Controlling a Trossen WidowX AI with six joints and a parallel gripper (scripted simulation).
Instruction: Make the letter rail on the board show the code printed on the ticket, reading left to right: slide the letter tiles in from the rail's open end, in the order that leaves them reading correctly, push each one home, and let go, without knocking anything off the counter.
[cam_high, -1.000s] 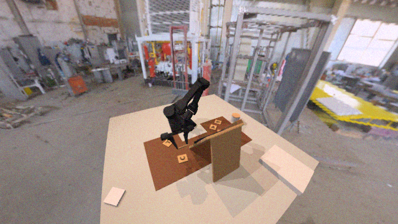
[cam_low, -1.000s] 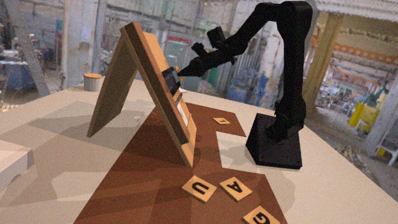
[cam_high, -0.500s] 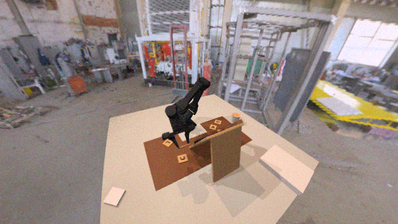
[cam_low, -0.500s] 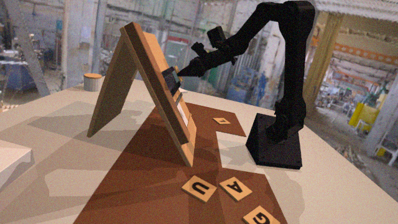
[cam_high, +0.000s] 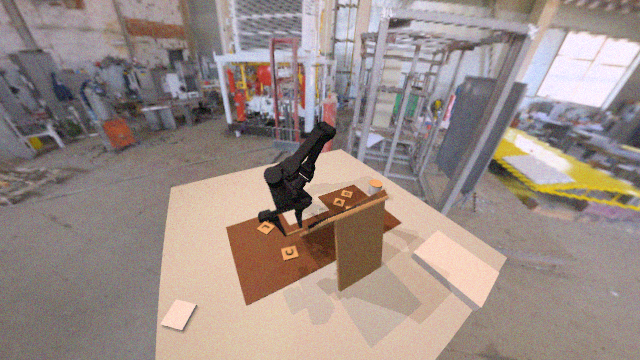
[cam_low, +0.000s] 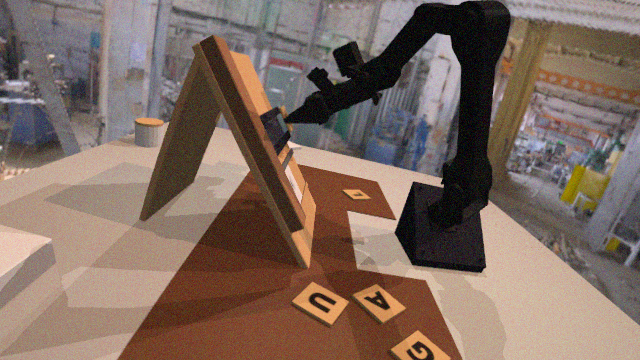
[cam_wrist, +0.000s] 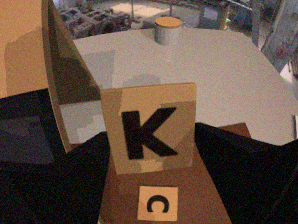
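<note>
My gripper (cam_high: 293, 230) (cam_low: 288, 120) (cam_wrist: 152, 133) is shut on the K tile (cam_wrist: 149, 129), upright between the fingertips, beside the tilted board (cam_high: 360, 245) (cam_low: 250, 75) at one end of its dark rail (cam_low: 275, 131). Whether the tile touches the rail is unclear. The rail's letters and the ticket's code cannot be read. On the mat lie the C tile (cam_high: 289, 252) (cam_wrist: 158, 204), another tile (cam_high: 265, 227) (cam_low: 356, 194) with an unclear letter, the U tile (cam_low: 320, 303), the A tile (cam_low: 378, 303) (cam_high: 339, 202) and the G tile (cam_low: 420, 346) (cam_high: 346, 193).
A grey jar with an orange lid (cam_high: 375, 185) (cam_low: 149, 132) (cam_wrist: 168, 31) stands beyond the board. A large white block (cam_high: 457, 267) (cam_low: 22, 255) lies behind the board. A small pale block (cam_high: 179, 315) lies near a counter edge. The brown mat (cam_high: 260, 280) extends under the board.
</note>
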